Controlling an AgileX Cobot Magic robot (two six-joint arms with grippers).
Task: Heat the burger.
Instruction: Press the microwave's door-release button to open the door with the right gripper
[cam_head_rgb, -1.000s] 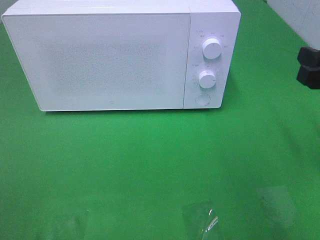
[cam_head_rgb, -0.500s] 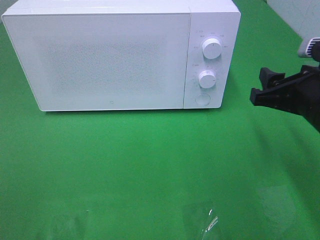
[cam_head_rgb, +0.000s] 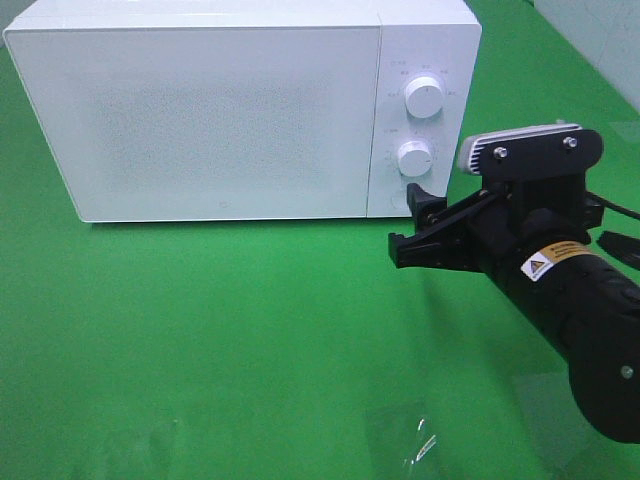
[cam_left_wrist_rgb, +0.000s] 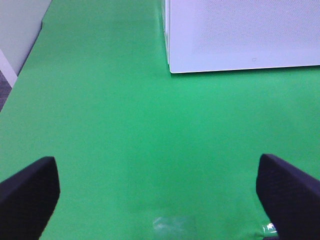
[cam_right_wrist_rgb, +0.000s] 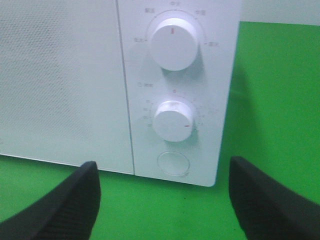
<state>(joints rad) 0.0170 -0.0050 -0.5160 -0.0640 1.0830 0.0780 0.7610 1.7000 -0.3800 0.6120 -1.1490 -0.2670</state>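
Since the burger is not in sight, maybe inside the shut microwave (cam_head_rgb: 200, 120), the left gripper (cam_left_wrist_rgb: 160, 195) and right gripper (cam_head_rgb: 404, 222) stand wide apart, empty. A burger is likely soft; hold its sides gently.

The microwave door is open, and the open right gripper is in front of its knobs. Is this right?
Not quite: the microwave door is closed, as the exterior high view shows. The right gripper is indeed open before the knobs.

A white microwave (cam_head_rgb: 220, 120), door closed, stands at the far edge of the green tabletop (cam_head_rgb: 200, 340). The right end effector (cam_head_rgb: 405, 222), jaws apart, hangs near its lower knob (cam_head_rgb: 414, 157).
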